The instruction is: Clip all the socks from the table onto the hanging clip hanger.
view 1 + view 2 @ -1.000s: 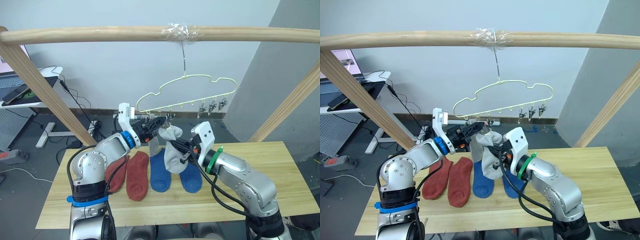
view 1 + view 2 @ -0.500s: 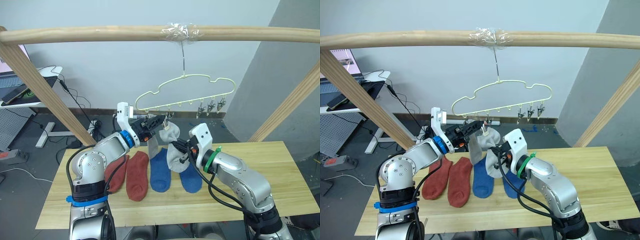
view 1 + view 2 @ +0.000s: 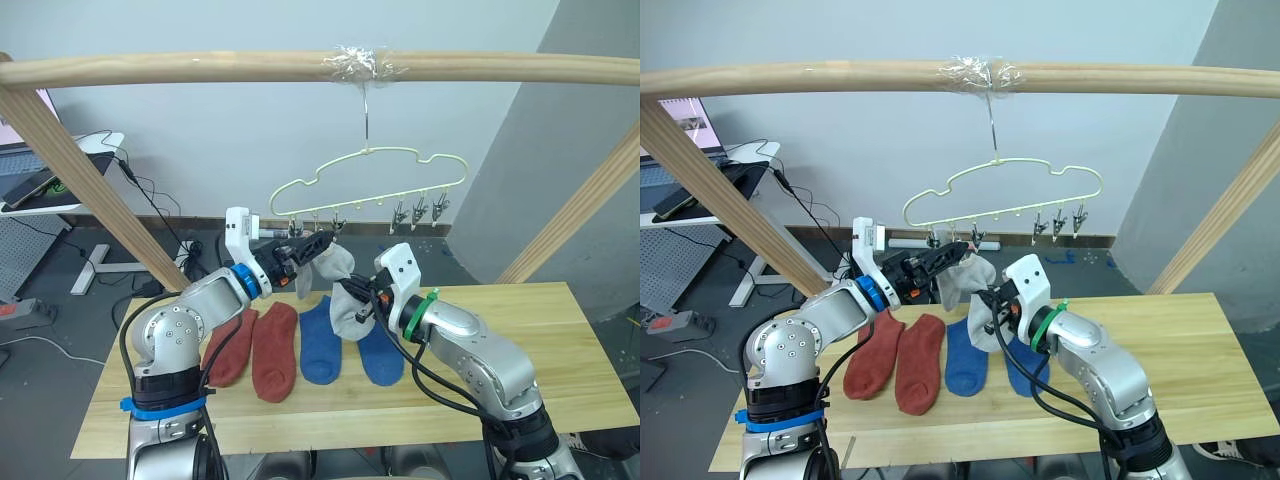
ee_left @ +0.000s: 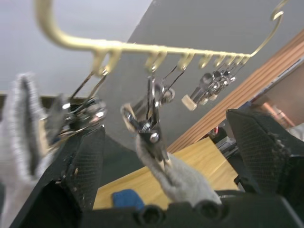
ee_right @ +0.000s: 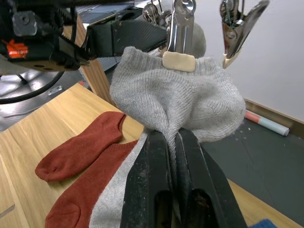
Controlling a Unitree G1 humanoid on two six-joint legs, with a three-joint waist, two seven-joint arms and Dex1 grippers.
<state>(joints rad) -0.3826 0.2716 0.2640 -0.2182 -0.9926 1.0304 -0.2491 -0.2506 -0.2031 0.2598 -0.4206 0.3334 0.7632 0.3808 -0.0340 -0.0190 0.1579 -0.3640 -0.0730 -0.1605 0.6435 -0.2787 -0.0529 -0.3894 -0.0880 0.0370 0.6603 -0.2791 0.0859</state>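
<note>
Overhead a thick wooden pole (image 3: 300,68) carries the clip hanger (image 3: 370,185) by its metal hook, with a pale wall behind and the light wooden tabletop (image 3: 560,340) below.

Both arms reach up and forward from the tabletop toward the hanger's row of clips. The left hand (image 3: 318,244) points to the robot's right, just under the clips at the hanger's left end. Its two black fingers (image 4: 85,161) stand wide apart in the left wrist view, with one clip and the grey fabric it bites between them; whether either finger presses on the clip cannot be told.

The right hand (image 5: 172,156) is angled up toward the left hand, fingers pinched shut on the middle of a grey sock (image 5: 175,102). Above the right hand, a clip (image 5: 179,45) has the sock's top edge in its tip. A second grey sock (image 4: 21,156) hangs beside the left hand.

Below both hands, two rust-red socks (image 3: 262,345) and two blue socks (image 3: 322,345) lie side by side on the tabletop.
</note>
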